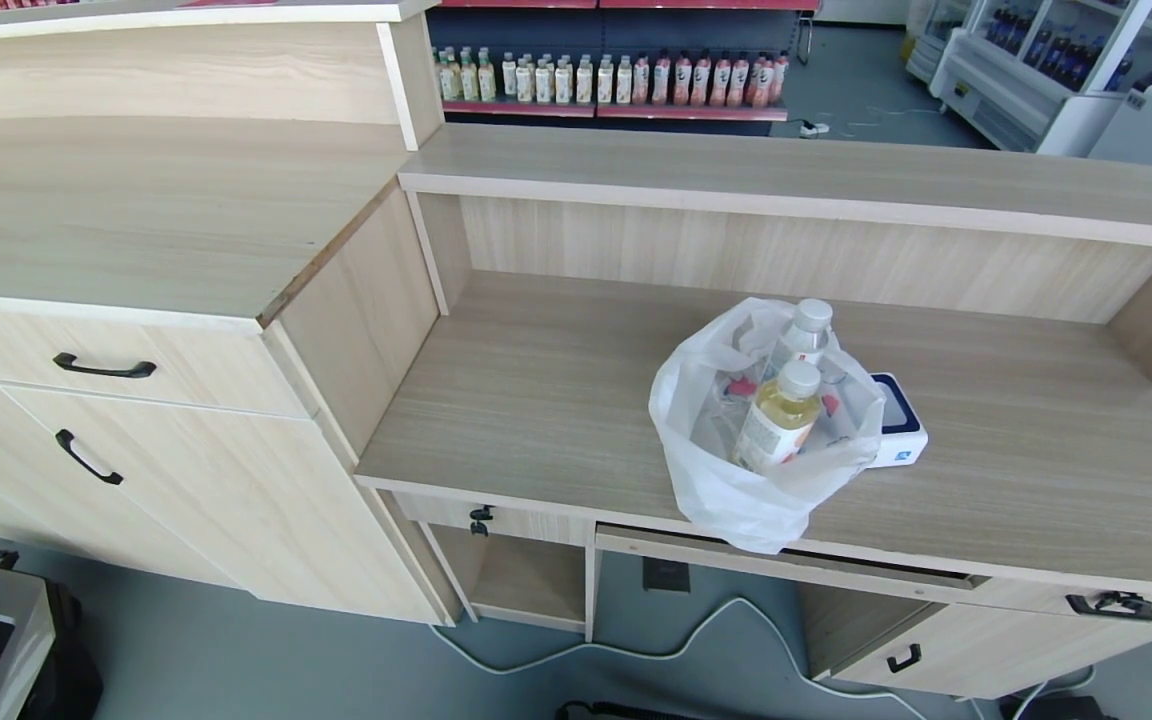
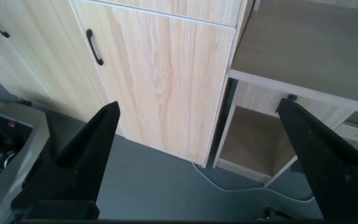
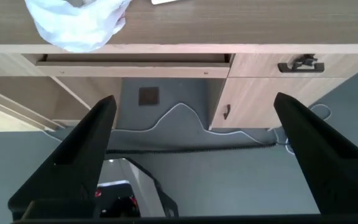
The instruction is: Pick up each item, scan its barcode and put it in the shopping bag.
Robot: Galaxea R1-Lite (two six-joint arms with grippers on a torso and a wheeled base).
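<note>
A: Two bottles sit inside the shopping bag (image 1: 716,480), so we judge the bagging step done for both of them.

B: Agreed. We read the front bottle (image 1: 781,415) and the rear bottle (image 1: 804,335) as standing nearly upright in the bag, caps up. Each long axis runs close to vertical. Both lean a little toward the scanner (image 1: 898,420), which lies just beside the bag on its far right side.

A: And our hands?

B: We have the left gripper (image 2: 197,104) well off to the left of the bag and lower than it, facing a cabinet door (image 2: 166,74). Its fingers are spread wide with nothing between them. The right gripper (image 3: 194,98) hangs below and in front of the bag, jaws likewise released and bare.

A: So what does the next move call for?

B: We think the task is at or near its end. If another item waits, we must raise an arm from below the bag's level before any pick or scan. The bag's bottom bulges over the front edge of the counter (image 1: 556,400) above the right gripper, so we should rise clear of it and not nudge it.
</note>
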